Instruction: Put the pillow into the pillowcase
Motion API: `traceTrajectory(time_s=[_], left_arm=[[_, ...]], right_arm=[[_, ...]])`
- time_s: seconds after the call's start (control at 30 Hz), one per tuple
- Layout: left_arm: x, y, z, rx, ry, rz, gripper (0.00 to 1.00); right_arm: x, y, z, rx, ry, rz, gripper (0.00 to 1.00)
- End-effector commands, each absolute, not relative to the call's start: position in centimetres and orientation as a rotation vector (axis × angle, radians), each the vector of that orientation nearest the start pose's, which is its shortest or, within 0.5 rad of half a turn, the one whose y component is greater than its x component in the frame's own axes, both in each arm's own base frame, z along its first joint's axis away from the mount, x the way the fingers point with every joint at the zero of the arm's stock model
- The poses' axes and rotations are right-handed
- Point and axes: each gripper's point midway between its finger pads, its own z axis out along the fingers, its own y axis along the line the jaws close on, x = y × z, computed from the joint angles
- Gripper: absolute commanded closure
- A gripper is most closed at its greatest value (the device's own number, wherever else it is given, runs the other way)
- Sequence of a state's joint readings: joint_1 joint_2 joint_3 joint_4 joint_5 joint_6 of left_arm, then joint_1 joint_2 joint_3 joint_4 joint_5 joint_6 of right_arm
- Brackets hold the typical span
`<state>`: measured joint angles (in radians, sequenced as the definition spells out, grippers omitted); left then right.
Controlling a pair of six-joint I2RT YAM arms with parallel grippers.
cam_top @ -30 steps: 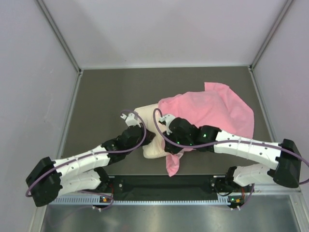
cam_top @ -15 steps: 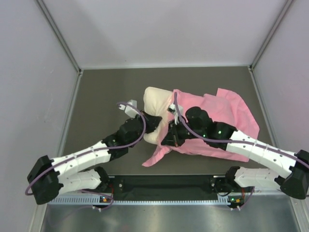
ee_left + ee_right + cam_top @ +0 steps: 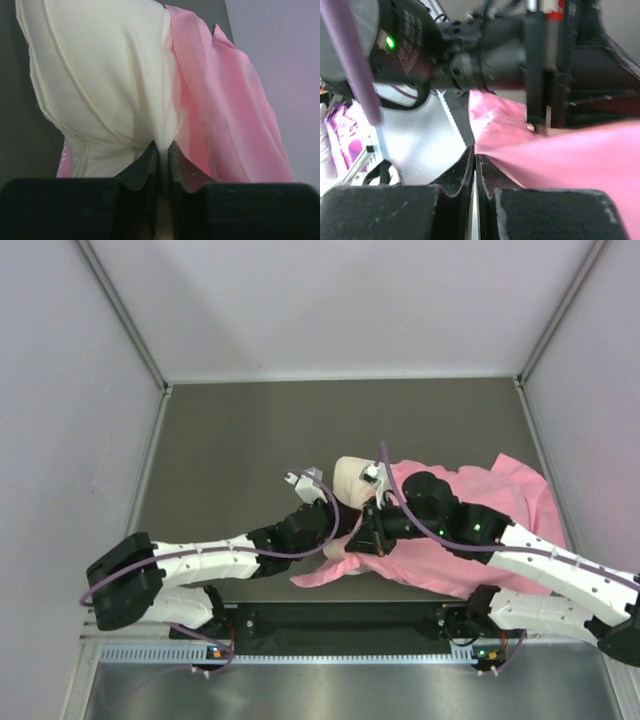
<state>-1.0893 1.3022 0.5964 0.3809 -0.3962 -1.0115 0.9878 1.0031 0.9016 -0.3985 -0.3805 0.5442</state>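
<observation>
- Left gripper (image 3: 161,146): fingers nearly shut, pinching a fold of the pillow (image 3: 100,75).
- Right gripper (image 3: 474,152): fingers shut on the pillowcase (image 3: 560,155) edge.
- Pillow: touching the pillowcase's left edge, partly overlapped by it.

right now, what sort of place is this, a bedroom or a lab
Probably a lab test cell, not a bedroom: blank pale panels wall in a dark table, with two robot arms bolted at its near edge.

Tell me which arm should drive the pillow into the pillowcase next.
Left, probably. The left claw pinches the pillow at its exposed end, while the right claw is shut on the pillowcase edge, holding it.
</observation>
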Motion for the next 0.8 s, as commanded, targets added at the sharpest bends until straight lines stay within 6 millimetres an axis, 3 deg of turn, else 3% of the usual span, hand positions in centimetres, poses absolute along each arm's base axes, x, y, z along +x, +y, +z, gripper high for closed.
traceTrajectory(time_s=[0.0, 0.03, 0.07, 0.13, 0.2, 0.27, 0.3, 0.33, 0.4, 0.5, 0.6, 0.77], left_arm=[[20.7, -35.0, 18.9, -0.127, 1.934, -1.129, 0.76], [21.1, -34.3, 19.0, -0.102, 1.943, -1.072, 0.57], [21.3, -33.1, 18.4, -0.090, 2.000, -0.971, 0.49], [22.0, -31.2, 19.5, -0.081, 2.003, -0.899, 0.35], [21.9, -29.8, 20.1, -0.049, 2.044, -0.886, 0.23], [23.2, -27.9, 20.2, -0.074, 2.062, -0.865, 0.15], [22.8, -27.3, 20.1, -0.062, 2.089, -0.884, 0.14], [23.8, -25.9, 20.0, -0.096, 2.086, -0.858, 0.13], [23.8, -24.5, 19.7, -0.110, 2.101, -0.853, 0.12], [24.9, -22.0, 18.8, -0.171, 2.113, -0.833, 0.11], [26.1, -19.7, 17.6, -0.237, 2.135, -0.863, 0.11], [26.6, -18.0, 15.6, -0.350, 2.135, -0.983, 0.10]], right_arm=[[10.1, 30.0, 26.0, -0.700, 2.048, 1.309, 1.00], [10.4, 28.8, 24.9, -0.658, 2.078, 1.265, 0.99], [10.4, 27.6, 23.4, -0.622, 2.149, 1.203, 0.97], [11.6, 25.3, 21.4, -0.522, 2.205, 1.059, 0.95], [12.0, 23.3, 19.3, -0.446, 2.282, 0.934, 0.66], [12.1, 22.4, 18.5, -0.410, 2.306, 0.886, 0.26], [12.4, 22.0, 18.4, -0.391, 2.307, 0.855, 0.22], [12.8, 21.6, 18.7, -0.370, 2.308, 0.819, 0.20], [13.6, 21.2, 19.2, -0.362, 2.303, 0.751, 0.18], [14.7, 22.0, 19.8, -0.412, 2.323, 0.651, 0.17], [16.3, 24.2, 19.6, -0.460, 2.338, 0.528, 0.15], [19.9, 28.3, 19.2, -0.475, 2.330, 0.304, 0.11]])
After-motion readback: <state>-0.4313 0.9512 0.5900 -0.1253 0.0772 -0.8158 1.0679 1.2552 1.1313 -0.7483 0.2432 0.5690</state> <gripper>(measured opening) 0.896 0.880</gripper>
